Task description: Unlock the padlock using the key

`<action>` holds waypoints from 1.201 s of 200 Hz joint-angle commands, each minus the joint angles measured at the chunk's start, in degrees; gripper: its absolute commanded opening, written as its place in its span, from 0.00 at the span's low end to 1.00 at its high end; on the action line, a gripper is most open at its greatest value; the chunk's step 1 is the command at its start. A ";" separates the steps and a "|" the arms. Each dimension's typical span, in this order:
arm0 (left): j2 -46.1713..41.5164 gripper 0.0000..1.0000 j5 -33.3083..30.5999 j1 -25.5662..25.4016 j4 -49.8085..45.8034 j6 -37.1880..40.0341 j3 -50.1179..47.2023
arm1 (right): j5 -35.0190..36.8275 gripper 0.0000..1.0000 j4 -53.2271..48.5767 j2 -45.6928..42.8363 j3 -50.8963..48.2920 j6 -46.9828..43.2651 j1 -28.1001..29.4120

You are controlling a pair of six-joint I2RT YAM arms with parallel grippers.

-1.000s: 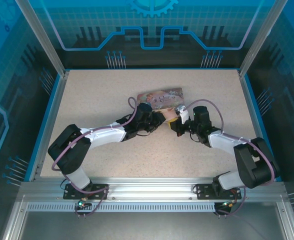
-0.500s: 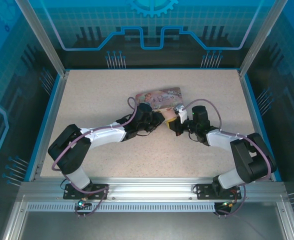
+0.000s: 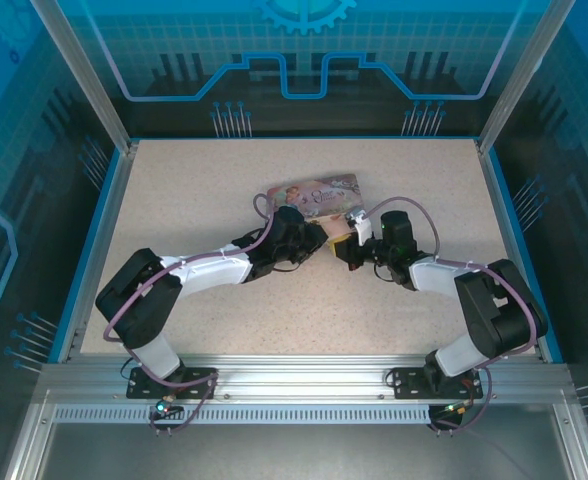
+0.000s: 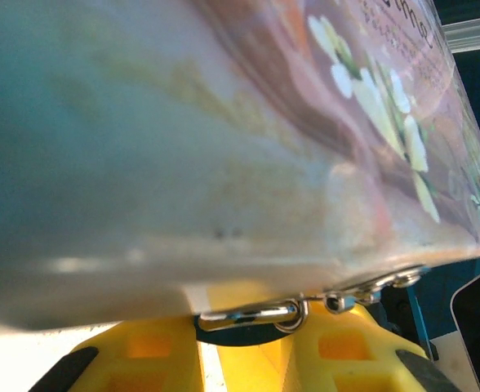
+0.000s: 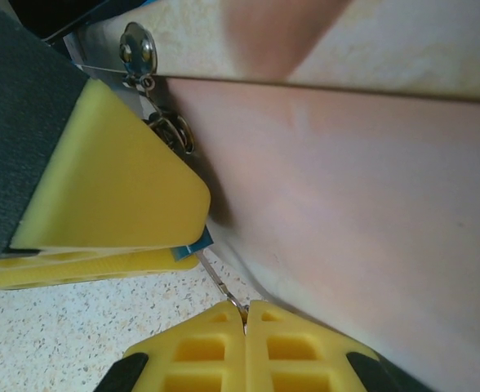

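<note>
Padlock and key together at the tin's edge
My left fingers clench the blue padlock. My right fingers pinch shut on the thin key, which reaches the padlock, just beside the pink illustrated tin on the desk.

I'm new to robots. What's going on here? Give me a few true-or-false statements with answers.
1. The right gripper is shut on the key. True.
2. The left gripper pinches the padlock. True.
3. The tin lies at the near edge, by the arm bases. False: it lies mid-table, just beyond the grippers.
4. The grippers are far apart. False: they meet close together beside the tin.
</note>
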 commanded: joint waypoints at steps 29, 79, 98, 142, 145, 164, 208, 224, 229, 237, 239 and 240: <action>-0.16 0.01 8.67 -2.52 1.29 -1.68 -0.04 | -0.51 0.00 8.48 -3.02 2.56 0.63 0.81; -0.23 0.01 9.19 -2.52 0.89 -1.61 -0.40 | 0.48 0.00 8.05 -3.24 3.16 0.37 0.60; -0.51 0.01 9.06 -2.60 1.07 -1.77 -0.53 | -0.08 0.00 9.07 -1.88 3.55 1.18 0.77; -0.86 0.01 8.84 -2.64 1.79 -2.04 -0.29 | -0.93 0.00 15.07 -0.12 2.44 5.68 0.97; -0.86 0.01 8.84 -2.70 1.82 -2.00 -0.31 | -0.99 0.00 15.42 -0.12 2.39 5.94 1.05; -0.69 0.01 8.93 -2.63 2.04 -1.97 -0.05 | -0.79 0.00 16.49 -0.30 2.29 6.88 1.48; -0.25 0.01 8.33 -2.72 1.95 -1.77 -0.21 | -0.29 0.00 14.68 0.10 2.84 6.68 2.37; -0.42 0.01 7.92 -2.28 2.08 -1.47 -0.77 | 0.82 0.03 12.11 -0.53 1.75 5.33 2.40; -0.49 0.00 7.81 -2.03 1.89 -1.44 -0.89 | 1.17 0.04 11.24 -0.77 1.48 4.84 2.30; -0.60 0.00 7.55 -1.73 1.77 -1.21 -1.07 | 1.59 0.05 9.47 -1.14 1.00 4.21 2.21; -0.56 0.00 7.53 -1.61 1.78 -1.17 -1.09 | 1.65 0.05 9.06 -1.23 0.86 4.01 2.20; -0.58 0.00 7.53 -1.55 1.75 -1.12 -1.10 | 1.67 0.06 8.86 -1.29 0.82 3.92 2.20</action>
